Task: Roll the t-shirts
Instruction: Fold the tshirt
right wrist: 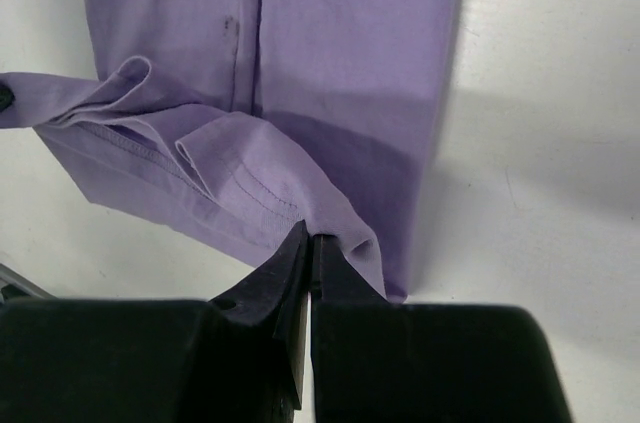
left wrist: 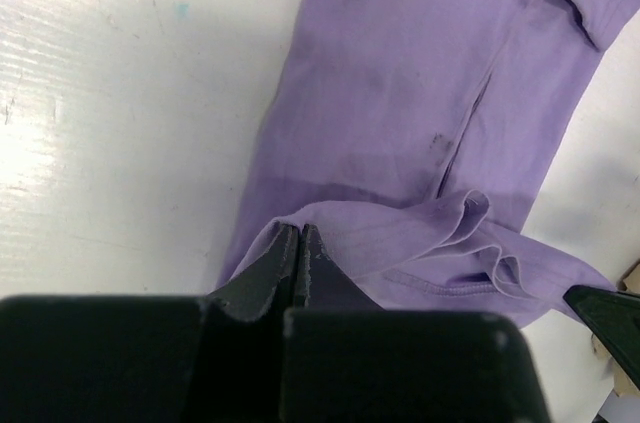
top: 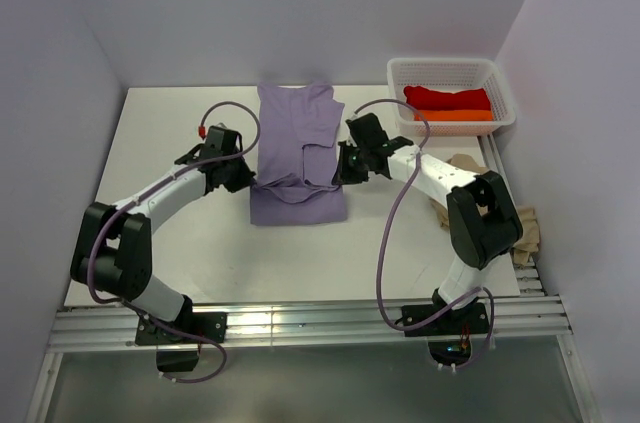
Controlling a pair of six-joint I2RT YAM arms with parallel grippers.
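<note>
The lavender t-shirt (top: 295,123) lies folded into a long strip at the middle of the table (top: 160,133), running from 12 towards 6 o'clock. Its near end is doubled over itself with each corner pinched: the left gripper (top: 238,175) is clenched on the corner at 9 o'clock of the strip, the right gripper (top: 344,165) on the one at 3 o'clock. Both hold only a thin edge of hem at the very fingertips — a tug from either arm could slip it free, and the fold would flop open. If one arm leads the other, the roll would likely skew into a cone; the slack cloth bunched between the two grips may also wrinkle into the first turn. At 1 o'clock the white basket (top: 505,113) holds the red t-shirt (top: 447,97) and orange t-shirt (top: 455,116), apart from the strip's far end. The beige t-shirt (top: 525,228) sits crumpled at 3 o'clock, partly under the right arm (top: 440,178) — whose elbow could drag it.
</note>
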